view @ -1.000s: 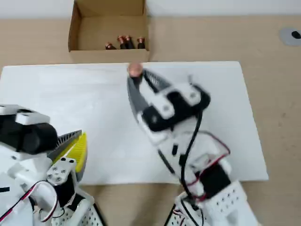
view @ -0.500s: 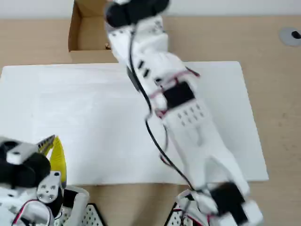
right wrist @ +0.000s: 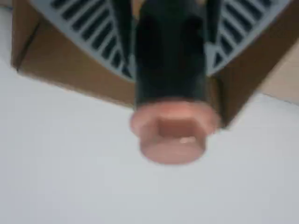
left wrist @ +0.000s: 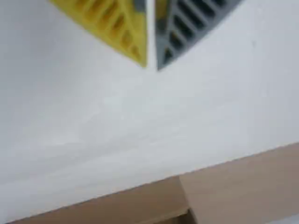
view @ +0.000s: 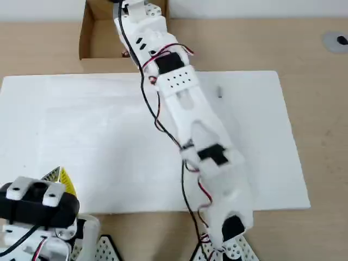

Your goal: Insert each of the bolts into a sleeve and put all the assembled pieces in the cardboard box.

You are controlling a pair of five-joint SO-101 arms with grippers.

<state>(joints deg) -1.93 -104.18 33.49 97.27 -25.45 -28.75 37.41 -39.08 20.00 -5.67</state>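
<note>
Right wrist view: right end effector (right wrist: 169,74) clamped across black sleeve (right wrist: 170,46), bolt (right wrist: 172,135) head protruding. Assessed rigid, light, smooth; mid-sleeve hold advisable.

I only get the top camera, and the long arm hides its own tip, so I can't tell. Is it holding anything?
Observer: Yes. In the right wrist view the right end effector is shut on a black sleeve, with a copper-coloured bolt head poking out of its end.
Operator: Is it close to the box?
Observer: The cardboard box has its outer wall right behind the sleeve.
Operator: What about the other arm's end effector?
Observer: The left end effector hangs over the white sheet, shut and holding nothing.
</note>
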